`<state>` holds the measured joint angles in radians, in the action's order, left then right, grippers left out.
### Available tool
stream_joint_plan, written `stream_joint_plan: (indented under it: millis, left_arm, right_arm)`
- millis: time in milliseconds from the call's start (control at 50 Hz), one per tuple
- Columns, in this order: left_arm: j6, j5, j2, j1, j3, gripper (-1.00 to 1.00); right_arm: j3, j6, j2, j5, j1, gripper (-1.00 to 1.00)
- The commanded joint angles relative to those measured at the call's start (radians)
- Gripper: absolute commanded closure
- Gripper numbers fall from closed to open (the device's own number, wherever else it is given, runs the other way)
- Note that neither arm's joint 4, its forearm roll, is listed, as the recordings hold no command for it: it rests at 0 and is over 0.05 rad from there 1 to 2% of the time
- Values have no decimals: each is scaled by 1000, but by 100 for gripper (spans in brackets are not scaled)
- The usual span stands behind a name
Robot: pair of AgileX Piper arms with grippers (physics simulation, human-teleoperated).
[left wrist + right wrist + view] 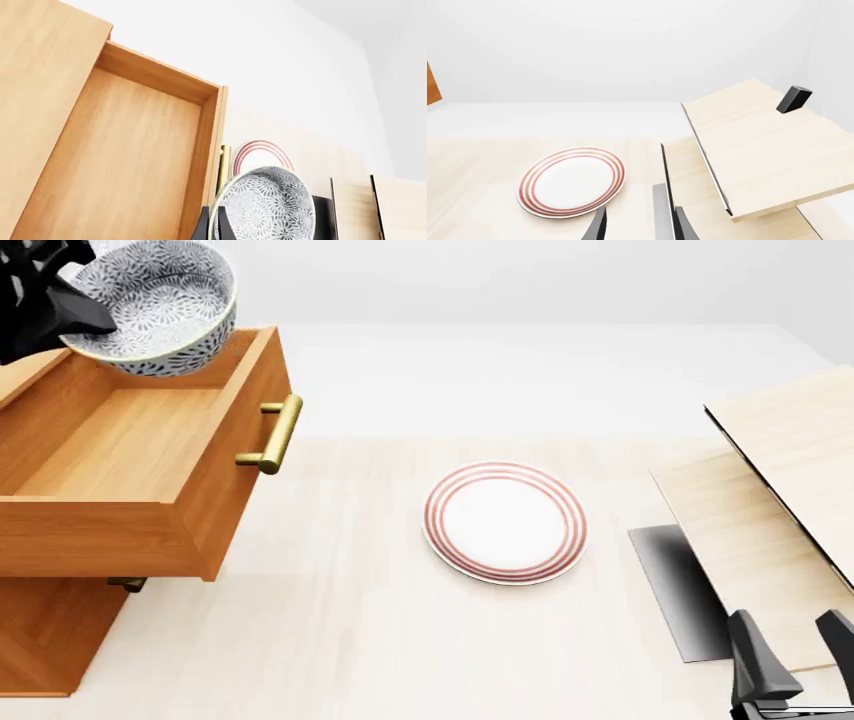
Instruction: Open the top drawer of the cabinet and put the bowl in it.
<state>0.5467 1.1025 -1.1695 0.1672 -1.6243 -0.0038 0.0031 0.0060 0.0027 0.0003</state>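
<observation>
Our left pincer (67, 295) is clamped on the bowl's (154, 305) rim, above the pulled-out top drawer (127, 445) at the worktop's (347, 620) left edge; our right pincer (790, 645) stands apart.

Front view: fixed high on the arms' side, facing forward and down over the tabletop (400, 640).
Left wrist view: close above the top drawer (127, 165).
Right wrist view: low, near right, facing far.
Shared: plate (506, 522) in all three.
</observation>
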Motion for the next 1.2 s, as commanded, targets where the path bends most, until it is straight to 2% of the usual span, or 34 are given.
stream_joint_plan:
  millis: [20,280,600,700,900,1200]
  left_arm:
    - [36,-31,86,-72,103,100]
    - [83,-84,151,-158,216,100]
    - [105,-148,180,-245,313,100]
    - [101,-158,170,-271,319,100]
    - [115,-208,139,-266,348,100]
    - [112,-246,72,-268,333,100]
  right_arm:
    - [0,-1,0,-1,0,-100]
    - [0,-1,0,-1,0,-100]
    - [0,-1,0,-1,0,-100]
    - [0,-1,0,-1,0,-100]
    - [0,-1,0,-1,0,-100]
    - [0,-1,0,-1,0,-100]
